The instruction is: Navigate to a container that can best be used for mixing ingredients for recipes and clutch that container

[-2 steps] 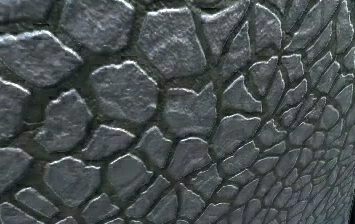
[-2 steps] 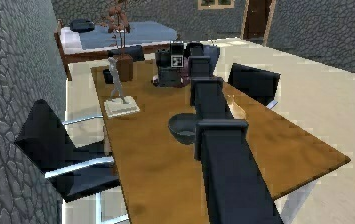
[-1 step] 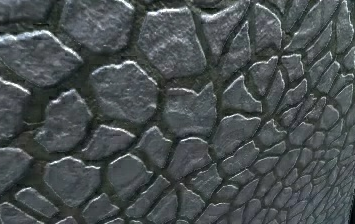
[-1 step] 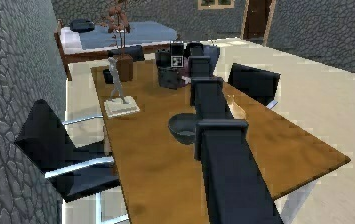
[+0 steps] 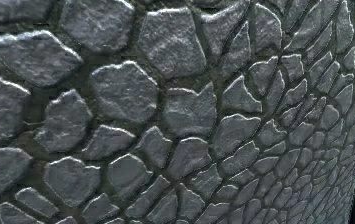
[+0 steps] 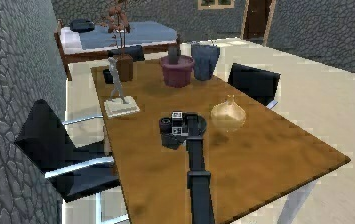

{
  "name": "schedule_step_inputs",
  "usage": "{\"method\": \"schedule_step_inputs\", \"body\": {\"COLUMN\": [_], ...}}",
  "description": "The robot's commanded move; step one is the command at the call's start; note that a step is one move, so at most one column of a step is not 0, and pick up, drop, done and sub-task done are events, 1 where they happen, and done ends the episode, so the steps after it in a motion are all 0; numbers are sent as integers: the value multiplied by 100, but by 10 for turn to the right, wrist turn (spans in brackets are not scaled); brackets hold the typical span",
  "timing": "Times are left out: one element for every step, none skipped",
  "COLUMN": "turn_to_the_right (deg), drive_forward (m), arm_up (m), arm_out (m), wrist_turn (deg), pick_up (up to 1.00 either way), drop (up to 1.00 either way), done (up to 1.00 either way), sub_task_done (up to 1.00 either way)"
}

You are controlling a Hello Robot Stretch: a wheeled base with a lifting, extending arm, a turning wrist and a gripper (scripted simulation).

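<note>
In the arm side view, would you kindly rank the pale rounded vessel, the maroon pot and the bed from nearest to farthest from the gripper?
1. The pale rounded vessel, on the table just right of the gripper.
2. The maroon pot, toward the table's far end.
3. The bed, beyond the table, upper left.

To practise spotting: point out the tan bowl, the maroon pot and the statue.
tan bowl [image 6: 228, 113], arm side view, its rounded side.
maroon pot [image 6: 177, 72], arm side view, its front wall.
statue [image 6: 123, 104], arm side view, its white base.
</note>
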Motion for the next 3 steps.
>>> {"method": "schedule_step_inputs", "body": {"turn_to_the_right": [0,0,0], "drive_forward": [0,0,0], "arm_up": [0,10,0], "arm_out": [0,0,0], "wrist_turn": [0,0,0], "pick_up": [100,0,0], "drop": [0,0,0], "done": [0,0,100], "sub_task_done": [0,0,0]}}
